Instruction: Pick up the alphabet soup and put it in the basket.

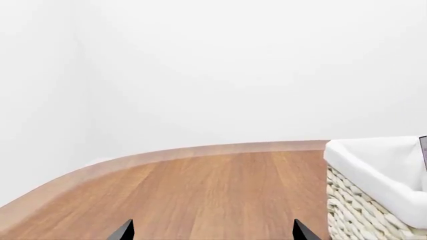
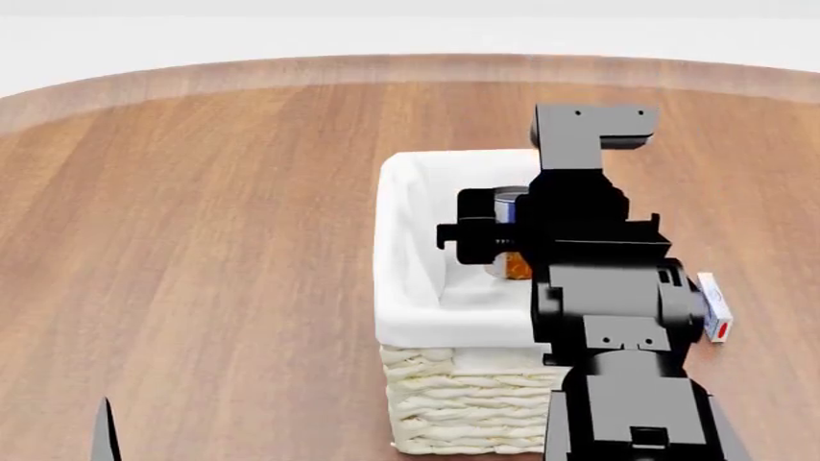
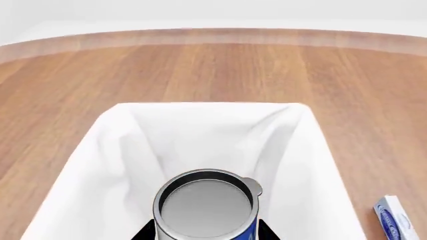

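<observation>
The alphabet soup (image 3: 205,205), a can with a grey-white top and a blue label, sits between my right gripper's (image 3: 205,231) dark fingers. The jaws press against its sides. In the head view the can (image 2: 513,200) is held over the inside of the basket (image 2: 407,252), mostly hidden by my right arm. The cream wicker basket with its white cloth lining (image 3: 200,130) lies directly under the can. My left gripper (image 1: 213,232) is open and empty over bare wood, with the basket's corner (image 1: 373,172) beside it.
A small white box with blue and red print (image 2: 713,307) lies on the wooden table on the basket's right; it also shows in the right wrist view (image 3: 393,217). The table's curved far edge (image 2: 384,67) meets a white wall.
</observation>
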Tool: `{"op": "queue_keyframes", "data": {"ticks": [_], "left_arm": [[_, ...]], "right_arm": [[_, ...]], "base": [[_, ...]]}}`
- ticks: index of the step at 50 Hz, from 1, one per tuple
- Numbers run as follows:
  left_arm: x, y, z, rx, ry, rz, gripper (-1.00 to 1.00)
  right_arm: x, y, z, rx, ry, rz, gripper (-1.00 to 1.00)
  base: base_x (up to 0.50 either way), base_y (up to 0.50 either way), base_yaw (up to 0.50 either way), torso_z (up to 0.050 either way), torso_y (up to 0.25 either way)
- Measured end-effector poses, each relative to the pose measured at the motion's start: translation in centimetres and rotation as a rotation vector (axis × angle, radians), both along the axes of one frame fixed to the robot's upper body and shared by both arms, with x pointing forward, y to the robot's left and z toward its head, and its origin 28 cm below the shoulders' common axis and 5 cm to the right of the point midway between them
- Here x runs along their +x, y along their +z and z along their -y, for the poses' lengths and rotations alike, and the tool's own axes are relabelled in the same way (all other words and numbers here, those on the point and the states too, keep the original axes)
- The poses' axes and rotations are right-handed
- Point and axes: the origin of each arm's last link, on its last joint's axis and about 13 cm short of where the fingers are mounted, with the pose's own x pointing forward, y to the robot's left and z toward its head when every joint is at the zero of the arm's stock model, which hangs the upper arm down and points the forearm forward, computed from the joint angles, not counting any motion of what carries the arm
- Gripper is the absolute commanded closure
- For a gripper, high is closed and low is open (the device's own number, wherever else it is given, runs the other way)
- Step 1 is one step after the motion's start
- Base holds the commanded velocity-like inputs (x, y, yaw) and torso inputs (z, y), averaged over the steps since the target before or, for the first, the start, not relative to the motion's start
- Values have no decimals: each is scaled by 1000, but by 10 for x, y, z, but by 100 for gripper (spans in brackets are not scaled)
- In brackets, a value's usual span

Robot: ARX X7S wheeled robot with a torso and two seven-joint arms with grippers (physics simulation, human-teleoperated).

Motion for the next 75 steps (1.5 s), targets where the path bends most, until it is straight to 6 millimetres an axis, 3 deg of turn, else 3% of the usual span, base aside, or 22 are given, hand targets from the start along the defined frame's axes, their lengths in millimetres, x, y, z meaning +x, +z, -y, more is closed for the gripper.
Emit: {"op": "queue_keyframes", "data": {"ticks": [20,21,38,44,57,68,75], "left_arm": [[0,-1,0,0,-1,-3,-100],[0,-1,0,0,-1,-3,-100],[1,-1,1,1,-2,-4,-100],[1,-1,1,1,-3,-5,-100],[1,-1,1,2,-4,-7,-100],[1,-2,1,3,-6,-9,-100],[1,-2,2,3,-9,-10,-100]], "right_arm": [[-4,-16,1,-1,-4,-30,100],[-4,-17,1,-1,-5,-31,-100],[-3,-13,3,-9,-3,-10,-100],[3,-5,2,7,-11,113,-100],[15,28,1,85,-31,403,-100],[22,75,1,103,-24,632,-100],[13,101,1,127,-20,772,-100]], "base": [[0,0,0,0,1],[0,0,0,0,0],[0,0,0,0,0],[0,0,0,0,0],[0,0,0,0,0],[0,0,0,0,0],[0,0,0,0,0]]}}
